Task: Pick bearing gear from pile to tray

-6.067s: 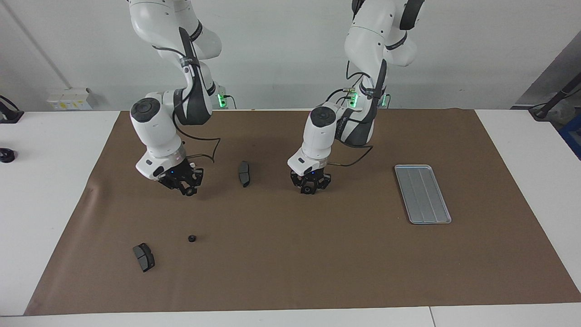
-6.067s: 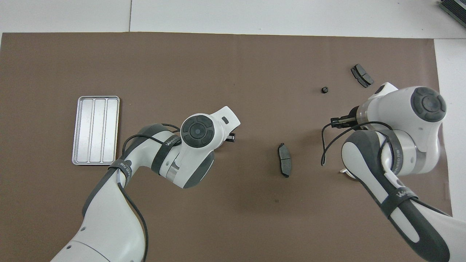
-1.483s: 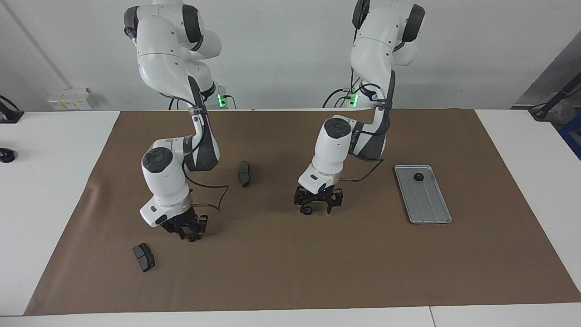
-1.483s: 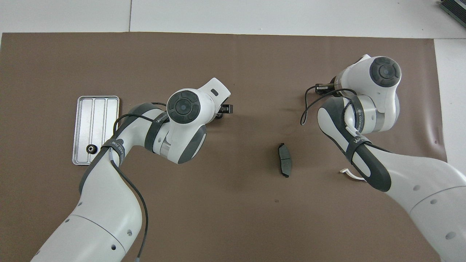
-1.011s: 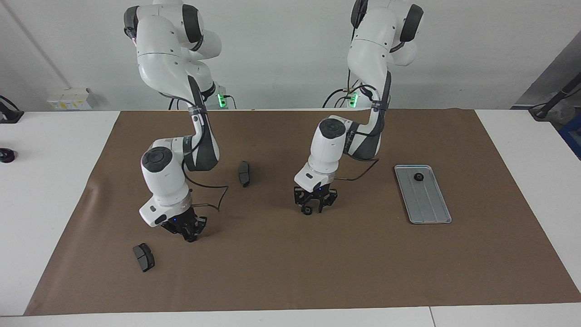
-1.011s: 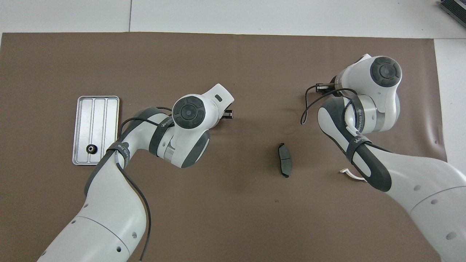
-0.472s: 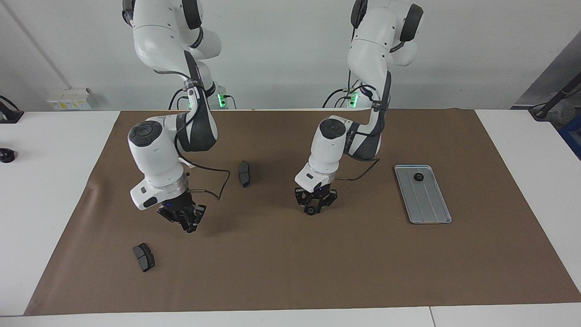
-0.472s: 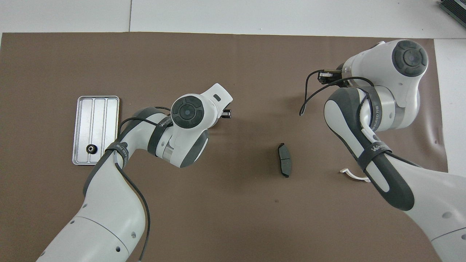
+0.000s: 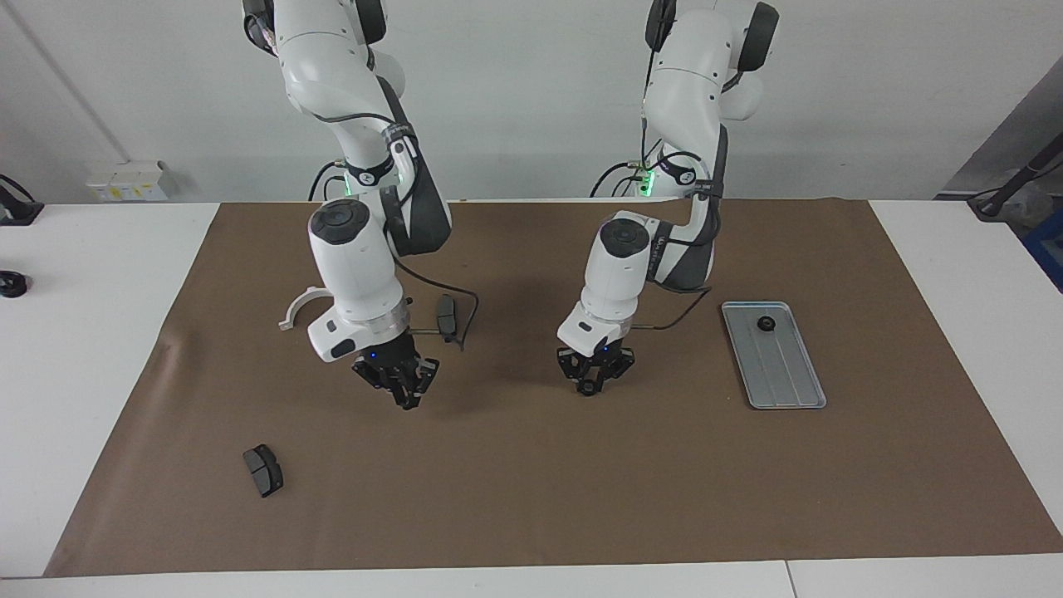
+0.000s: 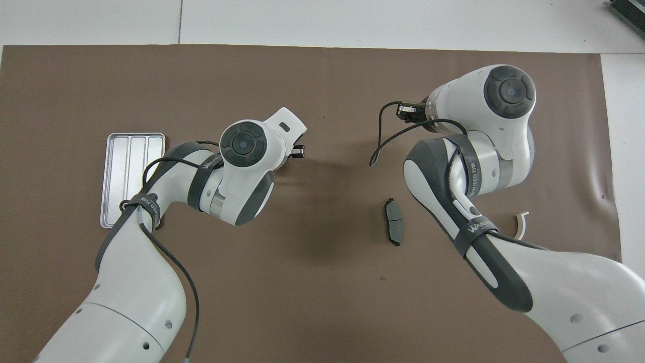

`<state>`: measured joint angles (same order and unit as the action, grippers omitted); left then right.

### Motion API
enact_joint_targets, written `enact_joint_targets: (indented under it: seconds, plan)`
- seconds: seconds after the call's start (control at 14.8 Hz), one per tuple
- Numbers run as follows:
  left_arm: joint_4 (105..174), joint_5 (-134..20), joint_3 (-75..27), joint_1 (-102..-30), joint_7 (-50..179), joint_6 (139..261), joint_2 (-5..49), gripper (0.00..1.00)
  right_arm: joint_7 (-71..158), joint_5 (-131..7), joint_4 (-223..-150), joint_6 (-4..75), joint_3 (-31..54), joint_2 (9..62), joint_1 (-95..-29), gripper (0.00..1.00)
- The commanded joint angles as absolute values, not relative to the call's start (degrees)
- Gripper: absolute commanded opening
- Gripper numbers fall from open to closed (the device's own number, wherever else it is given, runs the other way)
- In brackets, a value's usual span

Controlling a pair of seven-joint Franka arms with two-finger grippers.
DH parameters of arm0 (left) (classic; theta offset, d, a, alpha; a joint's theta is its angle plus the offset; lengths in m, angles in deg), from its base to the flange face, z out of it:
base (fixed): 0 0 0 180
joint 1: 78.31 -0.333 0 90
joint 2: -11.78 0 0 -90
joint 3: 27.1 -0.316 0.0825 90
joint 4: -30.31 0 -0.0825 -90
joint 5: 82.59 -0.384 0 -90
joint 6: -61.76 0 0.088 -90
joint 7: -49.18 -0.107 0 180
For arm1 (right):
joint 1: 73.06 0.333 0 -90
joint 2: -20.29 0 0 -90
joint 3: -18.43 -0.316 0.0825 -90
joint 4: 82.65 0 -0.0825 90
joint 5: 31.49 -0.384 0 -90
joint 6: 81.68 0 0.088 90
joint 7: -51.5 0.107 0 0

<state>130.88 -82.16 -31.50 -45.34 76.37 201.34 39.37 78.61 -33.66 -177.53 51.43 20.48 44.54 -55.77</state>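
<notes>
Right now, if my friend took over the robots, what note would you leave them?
Right claw: shut, up over the mat; I cannot see a gear in it.
Left claw: over the mat, between the right claw and the tray.
Done: one gear lies in the tray.
To do: no loose gear shows on the mat, only two pads and a half-ring. Check the right claw.
</notes>
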Motion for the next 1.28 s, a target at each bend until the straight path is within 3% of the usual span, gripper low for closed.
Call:
enact_joint_targets:
  seconds: [0.0, 0.27, 0.54, 0.61, 0.67, 0.74, 0.81, 1.08, 1.21]
  plan:
    - [136.2, -82.5, -31.49, -49.73, 72.84, 197.21, 31.76, 0.0, 80.59, -35.01, -177.13, 53.05, 18.8, 44.81, -54.6, 0.0]
    - [145.52, -82.41, -31.32, -57.72, 63.78, 196.68, 22.87, 0.0, 86.82, -35.18, -177.49, 59.99, 14.92, 47.18, -50.76, 0.0]
    - [147.99, -82.32, -31.23, -67.65, 56.41, 196.14, 21.98, 0.0, 96.4, -34.92, -177.31, 68.42, 15.01, 52.45, -43.72, 0.01]
    - [149.39, -82.15, -31.23, -69.77, 53.6, 197.1, 21.8, 0.0, 98.42, -34.92, -177.31, 69.14, 15.01, 53.07, -42.48, 0.08]
    - [150.97, -81.97, -31.23, -71.79, 51.48, 198.94, 21.8, 0.0, 99.83, -34.49, -177.31, 69.4, 15.01, 53.51, -42.04, 0.27]
    - [151.85, -81.88, -31.23, -73.2, 50.24, 201.14, 22.24, 0.0, 100.54, -34.39, -177.83, 70.19, 15.01, 53.95, -41.34, 0.79]
    - [152.65, -81.88, -31.32, -74.43, 49.45, 203.07, 22.85, 0.0, 101.07, -34.39, -178.45, 71.42, 15.01, 54.39, -40.81, 1.0]
    - [152.65, -81.71, -31.23, -78.13, 46.1, 204.58, 24.44, 0.02, 101.08, -33.96, -178.54, 71.52, 16.14, 53.78, -41.41, 1.0]
    - [152.65, -81.62, -31.14, -78.05, 46.1, 204.58, 24.7, 0.36, 99.59, -33.43, -179.07, 68.73, 19.21, 49.41, -43.16, 1.0]
